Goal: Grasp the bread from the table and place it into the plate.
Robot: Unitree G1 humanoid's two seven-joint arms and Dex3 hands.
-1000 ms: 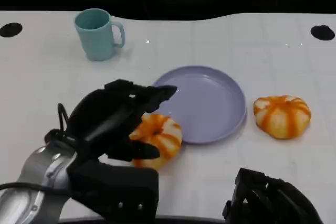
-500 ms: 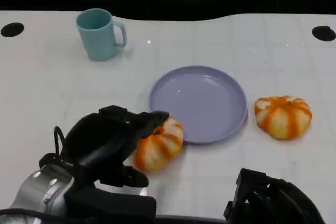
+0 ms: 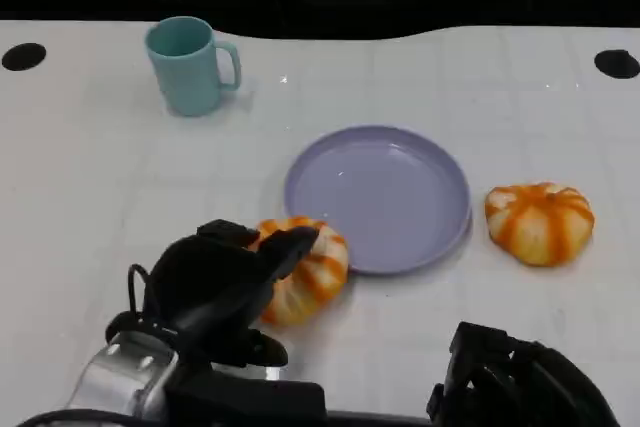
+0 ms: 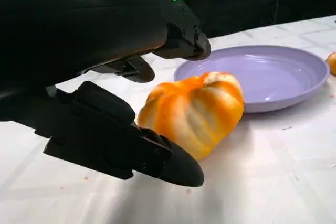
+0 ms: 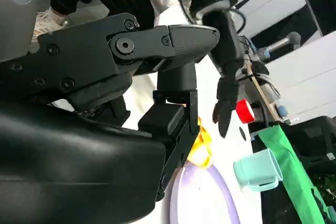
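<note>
An orange-and-white striped bread (image 3: 312,262) lies on the white table, tilted against the near-left rim of the lilac plate (image 3: 400,197). My left hand (image 3: 225,282) sits just left and in front of it, with fingers spread over and beside its left side. In the left wrist view the fingers (image 4: 173,43) reach above the bread (image 4: 194,111) and another finger lies low beside it, with gaps showing; the plate (image 4: 273,72) is just beyond. My right hand (image 3: 520,387) hovers above the table's near edge and holds nothing. A second striped bread (image 3: 538,222) lies right of the plate.
A teal cup (image 3: 190,64) stands at the far left, handle to the right. Two black holes (image 3: 22,55) (image 3: 614,61) mark the table's far corners. In the right wrist view the cup (image 5: 254,170) and part of the plate (image 5: 205,203) show past the fingers.
My left hand has lowered beside the bread. The bread has tipped and shifted slightly against the plate rim. The right hand has stayed put.
</note>
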